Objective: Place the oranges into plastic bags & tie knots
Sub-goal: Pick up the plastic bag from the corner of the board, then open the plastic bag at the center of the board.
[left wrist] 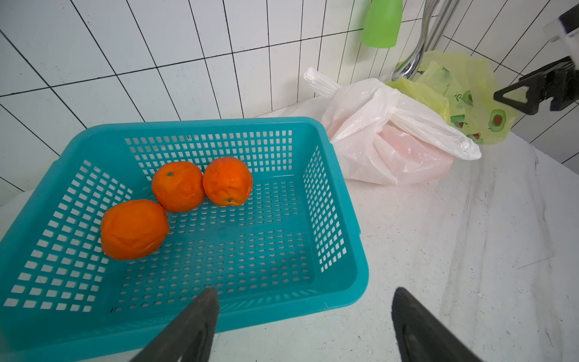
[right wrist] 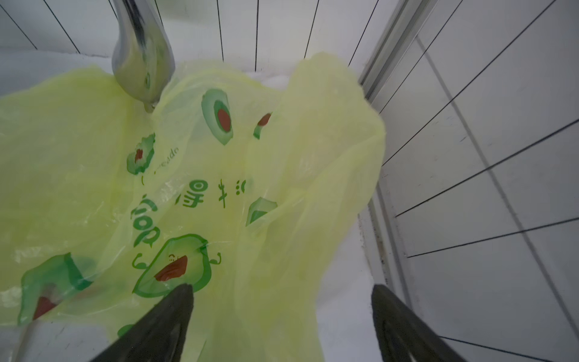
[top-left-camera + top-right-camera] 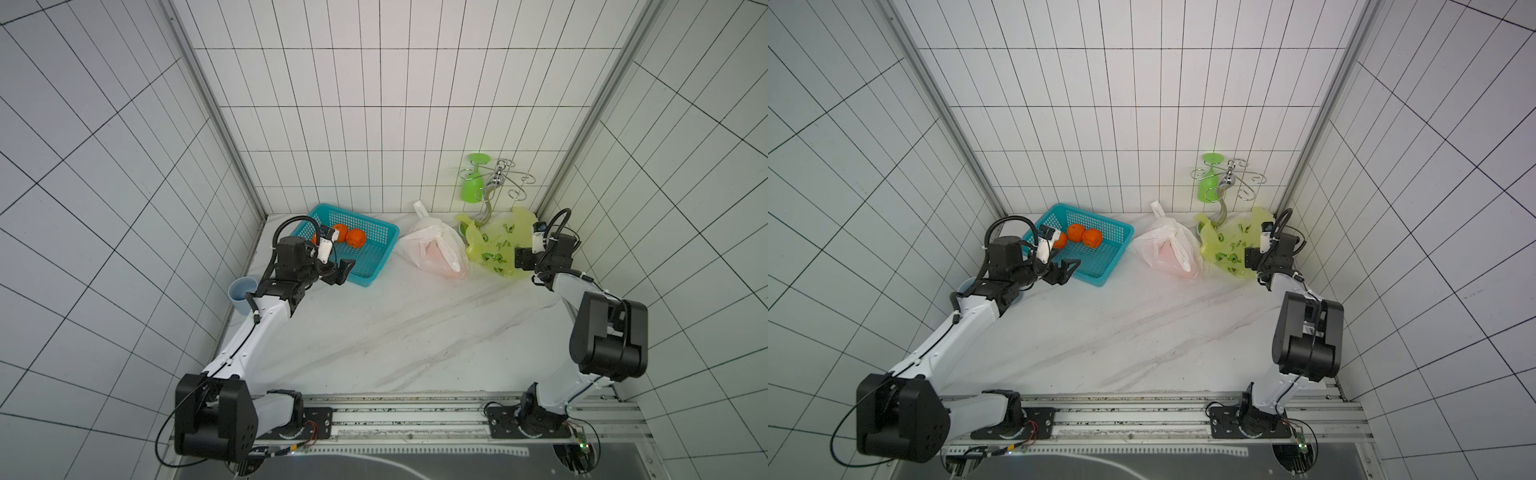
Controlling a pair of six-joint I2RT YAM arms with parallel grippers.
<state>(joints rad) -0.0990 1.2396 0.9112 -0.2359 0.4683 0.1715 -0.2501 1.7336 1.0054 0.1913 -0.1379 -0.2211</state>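
We list: three oranges (image 1: 178,188) in teal basket (image 1: 203,123) — one half-hidden in both top views; white bag (image 1: 376,141) beside yellow-green bag (image 2: 188,188), whose green lettering only the right wrist view shows, unreadable; left gripper (image 1: 305,301), right gripper (image 2: 282,301) both apart, empty.

basket (image 1: 282,316): smooth perforated plastic, slightly glossy
oranges (image 1: 178,186): skin is seen matt, dimpled, wrinkled
white bag (image 1: 369,125): thin crinkled translucent plastic film
yellow-green bag (image 2: 297,150): thin translucent film, glossy at creases
tabletop (image 3: 395,332): smooth, marble-look
rack (image 3: 494,180): polished, mirror-bright metal is shown

Right claw (image 2: 281,290) spread over yellow-green bag (image 2: 94,141), seemingly not touching, chrome post (image 2: 141,56) beyond
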